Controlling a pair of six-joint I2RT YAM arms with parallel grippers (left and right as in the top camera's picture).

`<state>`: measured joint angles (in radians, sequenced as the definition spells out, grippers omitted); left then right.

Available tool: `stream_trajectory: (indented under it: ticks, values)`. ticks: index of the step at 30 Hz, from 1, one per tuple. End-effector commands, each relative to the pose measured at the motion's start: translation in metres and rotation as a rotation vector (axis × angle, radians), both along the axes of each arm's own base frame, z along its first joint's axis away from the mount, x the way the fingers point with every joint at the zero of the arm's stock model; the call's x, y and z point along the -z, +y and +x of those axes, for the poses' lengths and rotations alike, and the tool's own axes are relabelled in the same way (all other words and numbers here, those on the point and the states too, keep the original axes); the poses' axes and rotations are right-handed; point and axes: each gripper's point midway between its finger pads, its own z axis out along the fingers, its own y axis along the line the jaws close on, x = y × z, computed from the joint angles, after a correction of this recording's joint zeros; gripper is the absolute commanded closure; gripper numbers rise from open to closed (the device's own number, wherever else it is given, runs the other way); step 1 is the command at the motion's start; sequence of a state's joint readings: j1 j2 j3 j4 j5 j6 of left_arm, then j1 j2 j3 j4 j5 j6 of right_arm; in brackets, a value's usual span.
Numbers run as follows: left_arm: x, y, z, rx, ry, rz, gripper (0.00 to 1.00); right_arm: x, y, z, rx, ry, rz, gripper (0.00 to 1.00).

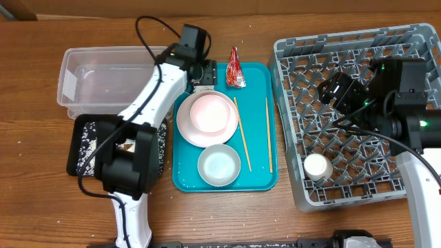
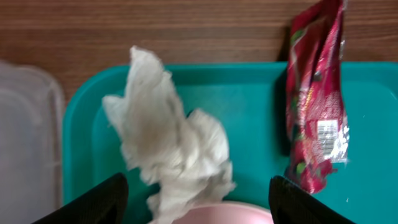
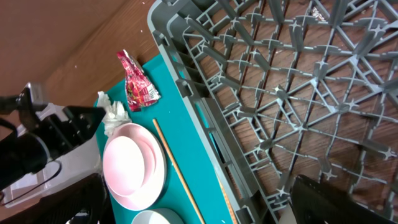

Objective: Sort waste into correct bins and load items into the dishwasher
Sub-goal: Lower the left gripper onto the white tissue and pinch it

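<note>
Overhead, only the cup (image 1: 317, 167) sat in the dish rack (image 1: 344, 37), at its 7 o'clock corner; plate (image 1: 207, 114), bowl (image 1: 219, 165), chopsticks (image 1: 242, 134), wrapper (image 1: 236, 69) and tissue (image 2: 168, 143) lay on the teal tray (image 1: 256, 103). Left tool (image 2: 196, 198) gaped over the tissue at 11 o'clock, right tool (image 3: 196, 194) open, empty, above the rack.

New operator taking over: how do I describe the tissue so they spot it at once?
Find the teal tray mid-table. In its far left corner, by the plate's rim and left of the red wrapper, lies the tissue. It is the only white, crumpled, soft thing there.
</note>
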<state>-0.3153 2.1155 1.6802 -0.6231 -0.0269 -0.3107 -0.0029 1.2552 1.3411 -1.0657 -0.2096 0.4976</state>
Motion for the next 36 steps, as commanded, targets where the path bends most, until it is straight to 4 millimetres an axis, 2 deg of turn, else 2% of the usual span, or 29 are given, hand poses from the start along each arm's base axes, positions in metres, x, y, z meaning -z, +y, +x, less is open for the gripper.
stream_trajectory:
  ticks: [1,7,10,11,12,14,17,22,25,27,29,31,33,36]
  values:
    - [0.022,-0.003,0.008,0.013,-0.003,0.036,0.25,-0.006,0.002,0.002,-0.003,-0.020,0.003,0.02]
    - [0.058,-0.001,0.010,0.007,0.039,0.055,0.26,-0.006,0.002,0.002,-0.003,-0.019,0.003,0.02]
    - [0.063,-0.001,0.010,0.004,0.044,0.056,0.31,-0.006,0.002,0.002,-0.003,-0.019,0.003,0.02]
    - [0.063,-0.001,0.011,0.003,0.041,0.054,0.40,-0.006,0.002,0.002,-0.003,-0.019,0.003,0.02]
    - [0.061,-0.001,0.012,0.003,0.035,0.050,0.55,-0.006,0.002,0.002,-0.003,-0.019,0.003,0.02]
    - [0.055,-0.004,0.015,-0.004,0.034,0.032,0.95,-0.006,0.002,0.002,-0.003,-0.019,0.003,0.02]
    - [0.030,-0.009,0.023,-0.025,0.025,-0.003,0.96,-0.006,0.002,0.002,-0.003,-0.019,0.003,0.02]
    - [-0.039,-0.005,0.033,-0.066,0.007,-0.024,0.96,-0.006,0.002,0.002,-0.003,-0.018,0.003,0.02]
    - [-0.080,0.008,0.035,-0.092,-0.012,-0.023,0.96,-0.006,0.002,0.002,-0.003,-0.018,0.004,0.02]
    - [-0.098,0.027,0.032,-0.149,-0.005,0.005,0.96,-0.006,0.002,0.002,-0.003,-0.018,0.003,0.02]
    - [-0.102,0.055,0.021,-0.247,0.041,0.043,0.96,-0.006,0.002,0.002,-0.003,-0.018,0.003,0.02]
    - [-0.097,0.068,0.014,-0.292,0.087,0.031,0.96,-0.006,0.002,0.002,-0.003,-0.018,0.003,0.02]
    - [-0.095,0.061,0.018,-0.241,0.093,-0.028,0.96,-0.006,0.002,0.002,-0.003,-0.018,0.003,0.02]
    - [-0.098,0.028,0.024,-0.044,0.075,-0.127,0.94,-0.006,0.002,0.002,-0.004,-0.019,0.003,0.02]
